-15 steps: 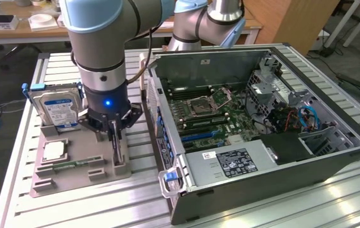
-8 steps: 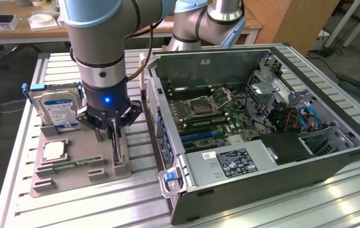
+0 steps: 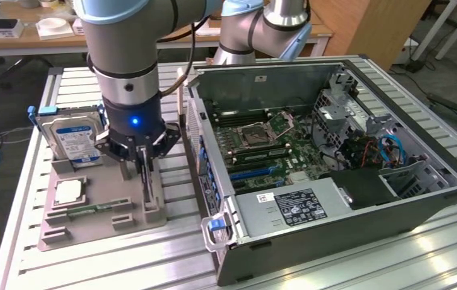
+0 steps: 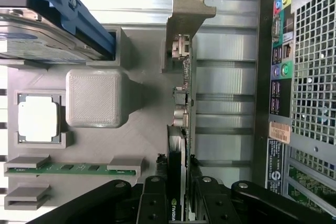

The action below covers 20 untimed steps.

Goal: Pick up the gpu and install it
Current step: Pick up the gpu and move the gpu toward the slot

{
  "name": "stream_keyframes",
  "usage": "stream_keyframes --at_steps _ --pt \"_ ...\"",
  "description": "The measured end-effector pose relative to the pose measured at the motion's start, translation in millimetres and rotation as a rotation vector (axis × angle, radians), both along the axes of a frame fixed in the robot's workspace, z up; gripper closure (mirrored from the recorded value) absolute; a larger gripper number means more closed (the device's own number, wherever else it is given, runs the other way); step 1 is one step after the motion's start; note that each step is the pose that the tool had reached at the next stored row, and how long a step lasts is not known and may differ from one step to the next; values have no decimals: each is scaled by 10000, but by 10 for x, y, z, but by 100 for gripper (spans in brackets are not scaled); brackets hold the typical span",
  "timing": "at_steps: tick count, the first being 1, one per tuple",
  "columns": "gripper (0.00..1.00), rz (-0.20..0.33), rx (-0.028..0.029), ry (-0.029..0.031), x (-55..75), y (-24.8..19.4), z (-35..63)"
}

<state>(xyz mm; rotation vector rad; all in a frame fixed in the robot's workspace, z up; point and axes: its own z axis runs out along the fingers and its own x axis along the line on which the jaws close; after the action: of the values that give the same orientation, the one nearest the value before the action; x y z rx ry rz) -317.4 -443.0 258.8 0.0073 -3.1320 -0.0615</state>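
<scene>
End effector [image 4: 181, 205] clenched on the thin green-board gpu with silver bracket [image 4: 185, 93]. The gpu stands on edge in the grey moulded holder [image 3: 91, 225], to the exterior view's left of the open black computer case [image 3: 333, 202]. It is apparently unlifted and installation is outstanding.

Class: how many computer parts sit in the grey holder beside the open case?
4: the hard drive upright at the far end of the holder, the CPU flat mid-holder, the RAM stick along its near edge, the gpu upright nearest the case, clamped by the gripper.

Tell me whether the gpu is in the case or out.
Out: the gpu stands on edge in the grey holder beside the open case, gripper over it.
</scene>
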Motion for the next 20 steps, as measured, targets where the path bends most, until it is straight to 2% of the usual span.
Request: stream_keyframes --at_steps 7,20 --pt "74 0 0 0 0 0 115" --pt "74 0 1 0 0 0 246"
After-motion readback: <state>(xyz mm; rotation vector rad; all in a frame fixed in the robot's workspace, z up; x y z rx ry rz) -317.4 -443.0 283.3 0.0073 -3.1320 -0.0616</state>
